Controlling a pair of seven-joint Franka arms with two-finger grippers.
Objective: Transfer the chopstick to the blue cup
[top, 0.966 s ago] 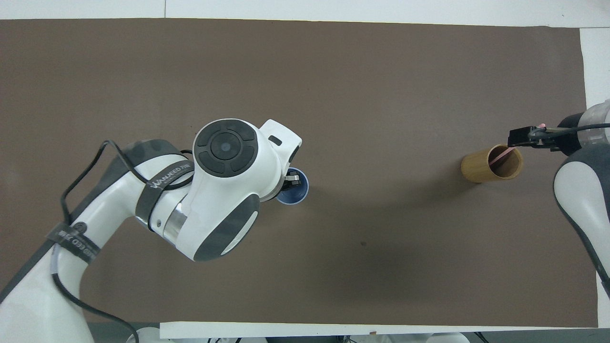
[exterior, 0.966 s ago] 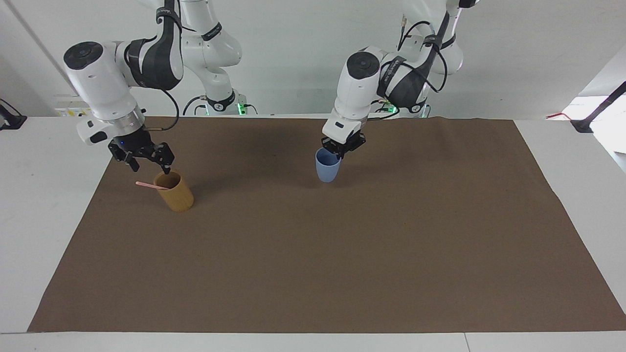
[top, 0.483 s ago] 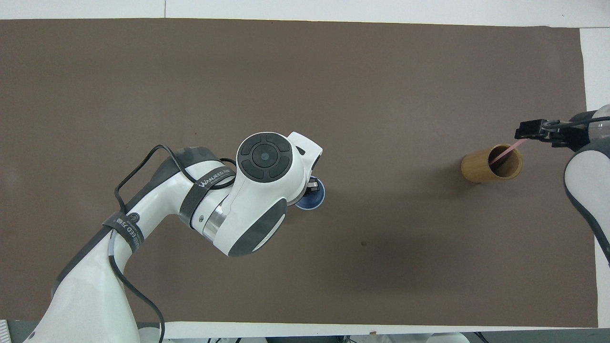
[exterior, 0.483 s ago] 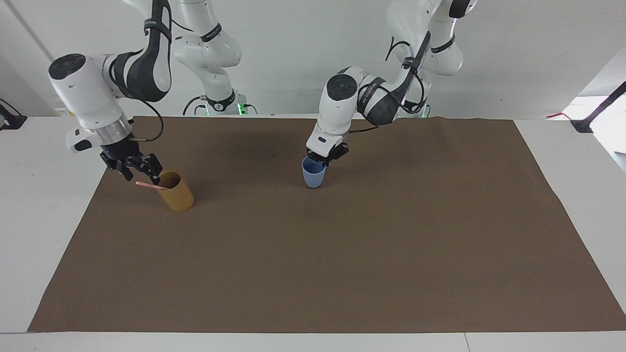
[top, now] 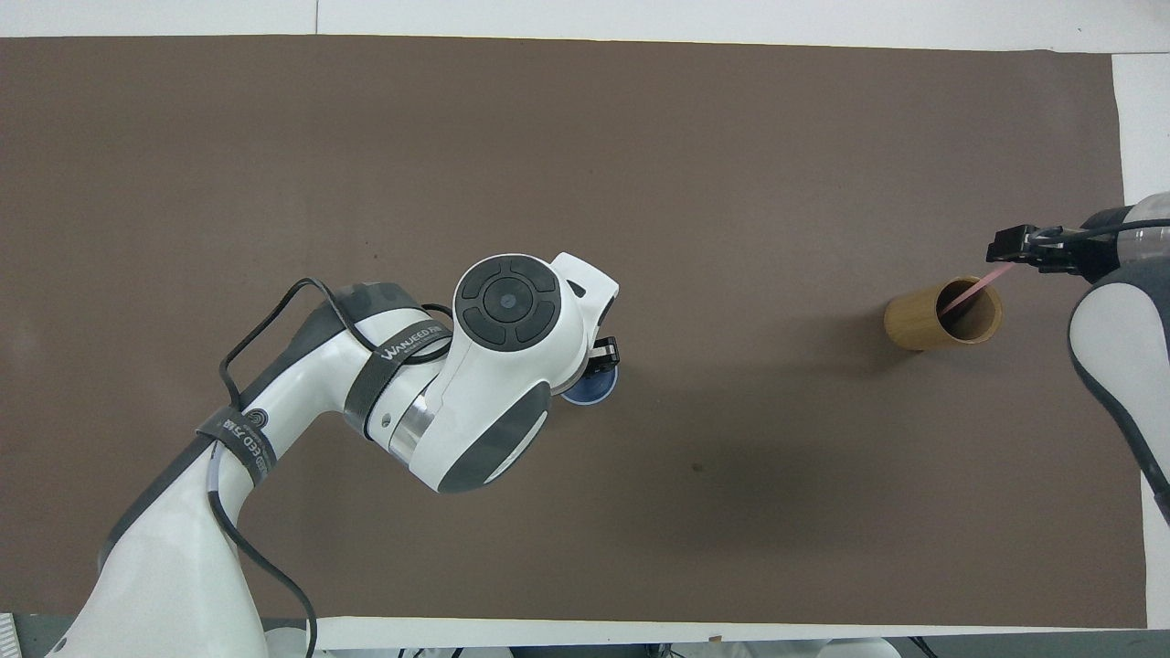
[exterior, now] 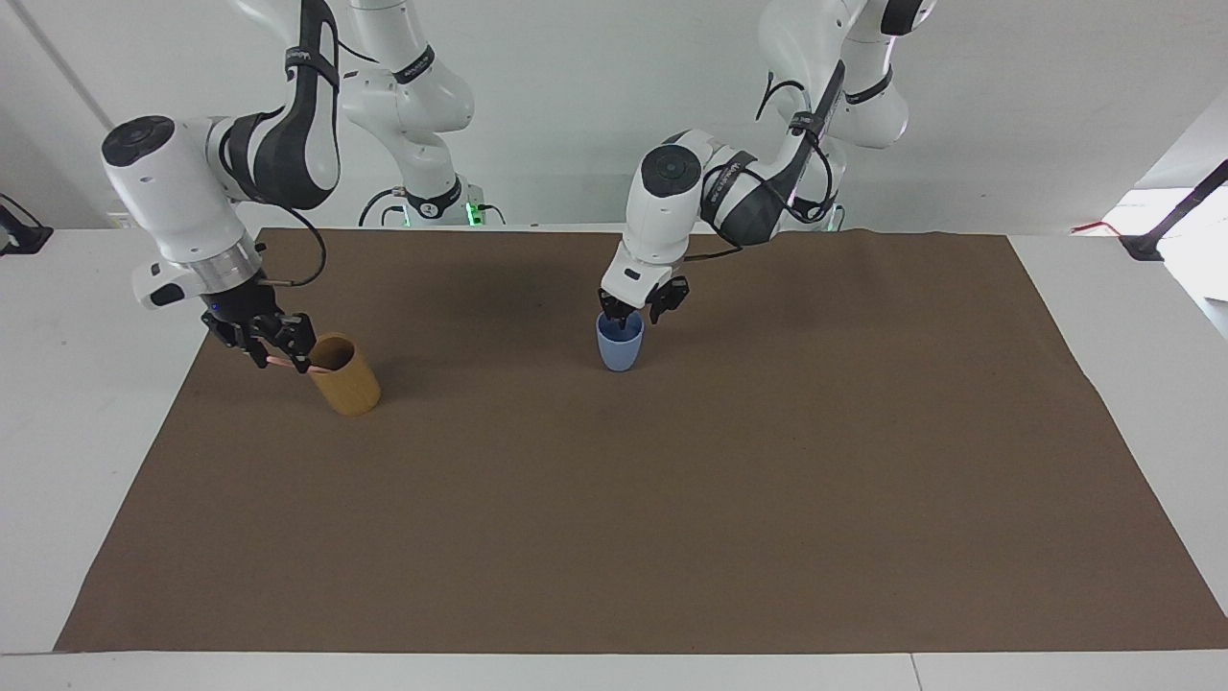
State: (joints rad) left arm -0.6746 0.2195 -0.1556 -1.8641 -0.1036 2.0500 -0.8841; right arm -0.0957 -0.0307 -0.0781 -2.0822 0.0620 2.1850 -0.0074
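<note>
One pale-pink chopstick [exterior: 293,364] leans in a tan-yellow cup [exterior: 347,382] at the right arm's end of the mat, its upper end sticking out over the rim. My right gripper [exterior: 280,353] is down at that upper end. In the overhead view the chopstick [top: 969,292] runs from the tan cup [top: 932,322] up to the right gripper [top: 1005,249]. The blue cup [exterior: 620,347] stands upright near the mat's middle. My left gripper [exterior: 633,312] is open just above its rim, one finger on each side. From overhead the left arm hides most of the blue cup [top: 585,393].
A brown mat [exterior: 614,499] covers most of the white table [exterior: 58,403]. The two cups are the only things standing on it.
My left gripper carried the blue cup toward the right arm's end, set it on the mat and opened. My right gripper moved down to the chopstick's upper end.
</note>
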